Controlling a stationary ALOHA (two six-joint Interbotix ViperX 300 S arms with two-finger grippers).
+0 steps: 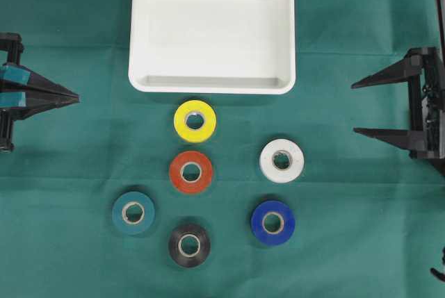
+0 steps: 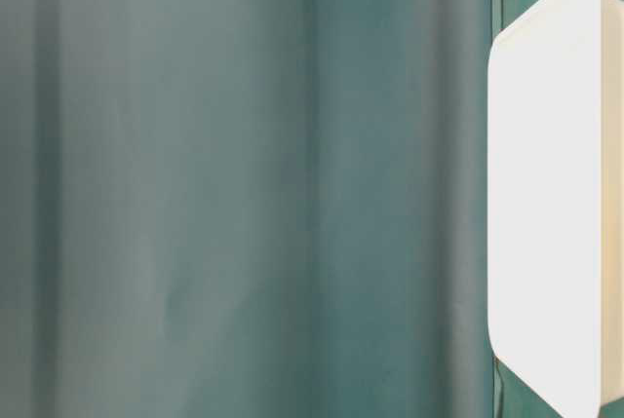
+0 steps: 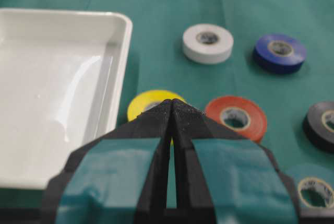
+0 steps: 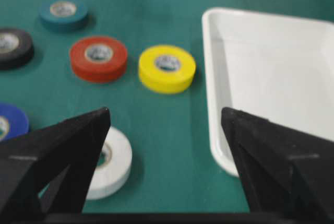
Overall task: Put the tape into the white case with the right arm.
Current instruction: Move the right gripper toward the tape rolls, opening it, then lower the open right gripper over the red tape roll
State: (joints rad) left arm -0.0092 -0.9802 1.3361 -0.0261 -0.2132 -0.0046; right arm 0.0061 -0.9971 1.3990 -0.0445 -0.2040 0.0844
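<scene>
Case (image 1: 212,34) flat, long axis left-right, rim up

Camera layout: one overhead, one table-level, two wrist-mounted.
The overhead view looks straight down on the green cloth (image 1: 69,256). The table-level view sits close beside the white case (image 2: 546,204). Both wrist views look forward over their fingers, sharing the case and tape rolls.

It looked like a robotics lab bench set up for tests. A green cloth (image 1: 69,256) covered the whole surface, creased in places. A black robot arm stood at the left edge of the overhead frame and another at the right edge, and coloured tape rolls (image 1: 191,171) lay neatly spaced below a white case (image 1: 212,87).
</scene>
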